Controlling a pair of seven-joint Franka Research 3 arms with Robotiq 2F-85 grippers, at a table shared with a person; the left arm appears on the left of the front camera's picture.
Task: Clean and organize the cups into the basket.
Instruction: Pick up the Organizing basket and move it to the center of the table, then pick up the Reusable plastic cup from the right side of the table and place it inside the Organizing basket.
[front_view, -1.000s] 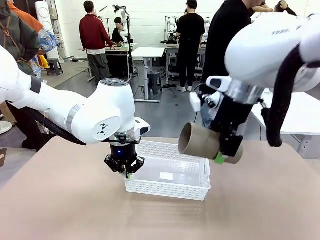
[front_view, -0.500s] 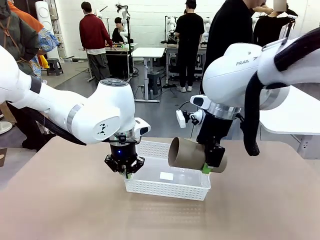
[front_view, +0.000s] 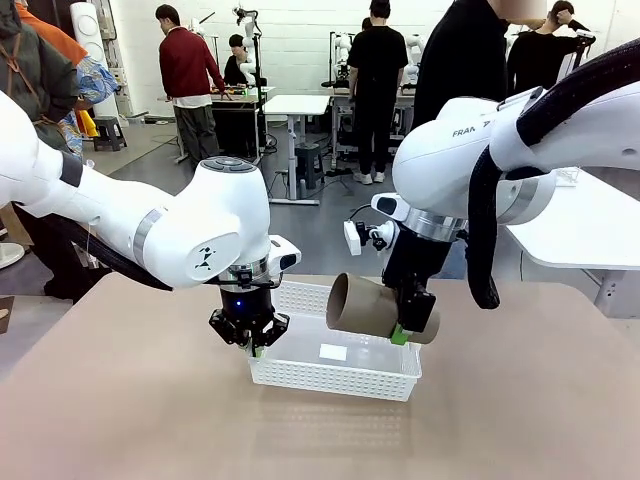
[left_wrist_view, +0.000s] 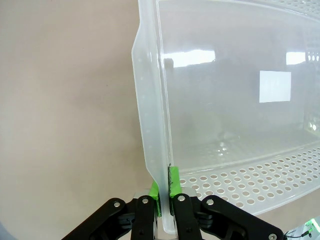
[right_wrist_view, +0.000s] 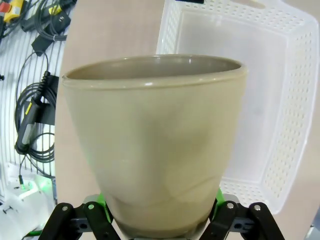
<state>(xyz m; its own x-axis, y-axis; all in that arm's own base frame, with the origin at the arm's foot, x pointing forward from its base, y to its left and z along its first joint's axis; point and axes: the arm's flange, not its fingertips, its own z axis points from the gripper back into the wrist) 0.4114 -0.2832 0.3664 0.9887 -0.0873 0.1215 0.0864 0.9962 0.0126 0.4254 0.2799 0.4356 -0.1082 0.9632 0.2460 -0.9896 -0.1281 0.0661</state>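
Your right pincer (front_view: 403, 332) grips the taupe matte tapered cup (front_view: 362, 305) sideways, just above the right end of the white lattice plastic basket (front_view: 330, 378). Your left pincer (front_view: 251, 338) clamps its left wall. Lower the cup clear of the rim before letting go.

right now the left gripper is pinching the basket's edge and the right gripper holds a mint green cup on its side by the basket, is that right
Not quite: the cup in the right gripper is taupe-brown, not mint green, as the right wrist view shows. The rest holds: it is held on its side by the basket, and the left gripper is pinching the basket's edge.
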